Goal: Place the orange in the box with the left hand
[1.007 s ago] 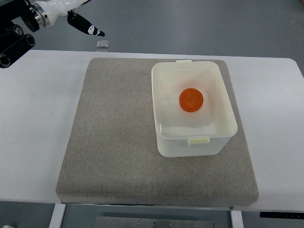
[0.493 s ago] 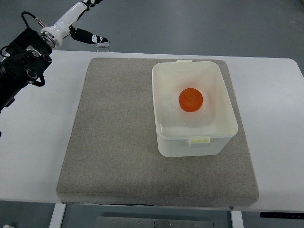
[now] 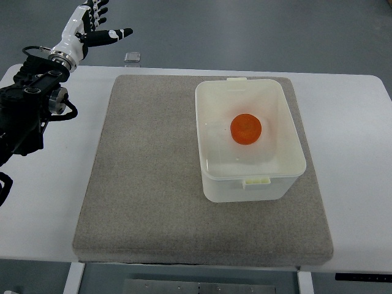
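Observation:
An orange (image 3: 246, 129) lies on the floor of the white plastic box (image 3: 294, 139), which stands on the right half of a grey mat (image 3: 147, 177). My left hand (image 3: 92, 24) is at the top left corner of the top view, past the table's far edge and well away from the box. Its fingers are spread and hold nothing. The black forearm (image 3: 27, 104) comes in from the left edge over the white table. My right arm does not show.
A small clear object (image 3: 132, 57) lies at the white table's far edge just beyond the mat's far left corner. Bare mat stretches left of and in front of the box. Grey floor lies beyond the table.
My left arm has swung further into view over the table's left side, and the hand has sunk a little with its fingers still spread. The orange and box stayed still.

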